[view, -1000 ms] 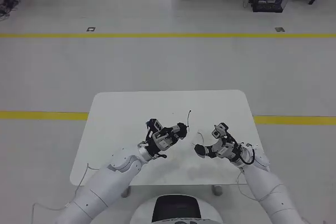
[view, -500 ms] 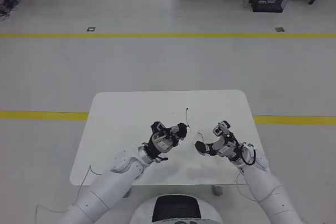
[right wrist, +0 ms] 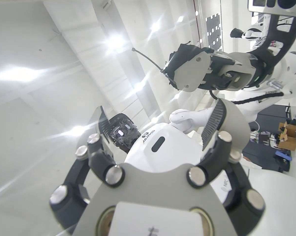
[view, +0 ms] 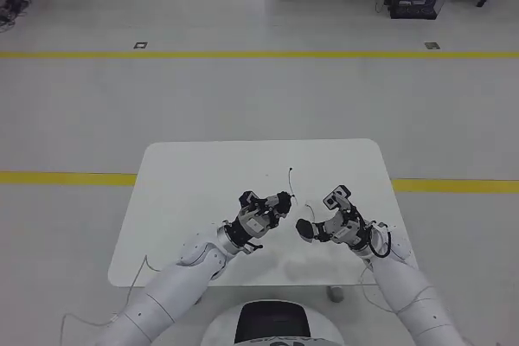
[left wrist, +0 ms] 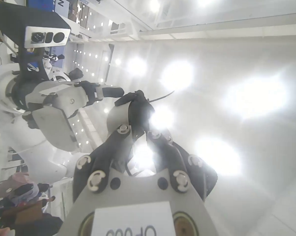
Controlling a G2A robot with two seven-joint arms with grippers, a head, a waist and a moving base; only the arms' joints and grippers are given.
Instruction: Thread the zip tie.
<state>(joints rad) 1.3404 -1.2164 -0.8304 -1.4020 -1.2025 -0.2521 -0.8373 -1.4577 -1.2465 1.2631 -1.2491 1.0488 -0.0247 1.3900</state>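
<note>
A thin dark zip tie (view: 289,183) sticks up and away from my left gripper (view: 282,204), which is shut on its lower end above the middle of the white table (view: 199,190). In the left wrist view the black fingertips of the left gripper (left wrist: 138,98) press together with the zip tie (left wrist: 162,96) poking out between them. My right gripper (view: 303,229) hangs close beside it, a short gap apart, open and holding nothing. From the right wrist, its ribbed fingers (right wrist: 213,121) stand wide apart, and the zip tie (right wrist: 148,59) projects from the left gripper (right wrist: 170,71) beyond them, small head outermost.
Both grippers hover above the table surface near its front half. Yellow floor lines (view: 259,54) run behind and beside the table. Bare tabletop lies to the left (view: 173,216) and at the back.
The two grippers have drawn slightly closer: the left arm crept toward the right one and the right gripper shifted a little left. The zip tie stays in the left gripper.
</note>
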